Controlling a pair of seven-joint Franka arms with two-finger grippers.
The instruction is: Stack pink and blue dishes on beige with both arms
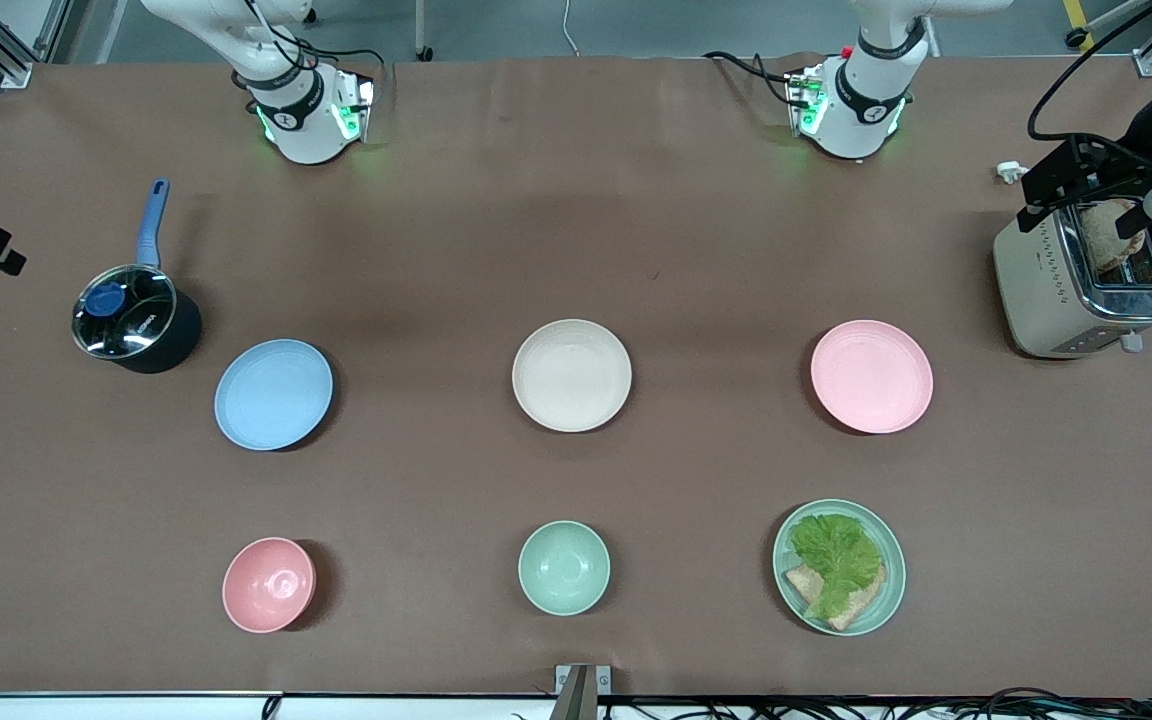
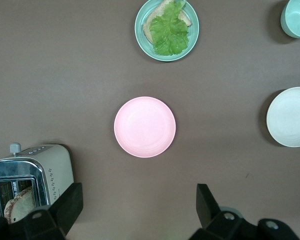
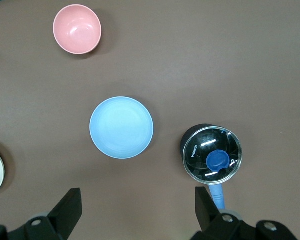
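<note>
The beige plate (image 1: pixel 571 375) lies in the middle of the table and shows at the edge of the left wrist view (image 2: pixel 290 116). The pink plate (image 1: pixel 871 376) lies beside it toward the left arm's end, centred in the left wrist view (image 2: pixel 144 126). Toward the right arm's end lies the blue plate (image 1: pixel 273 393), also in the right wrist view (image 3: pixel 121 127). All three are bare and apart. My left gripper (image 2: pixel 140 192) hangs open high over bare table between its base and the pink plate. My right gripper (image 3: pixel 137 195) hangs open likewise near the blue plate. Neither holds anything.
A toaster (image 1: pixel 1086 285) with bread stands at the left arm's end. A lidded dark pot (image 1: pixel 134 320) with a blue handle stands close to the blue plate. Nearer the camera sit a pink bowl (image 1: pixel 268 584), a mint bowl (image 1: pixel 563 566) and a mint plate (image 1: pixel 884 600) with lettuce and bread.
</note>
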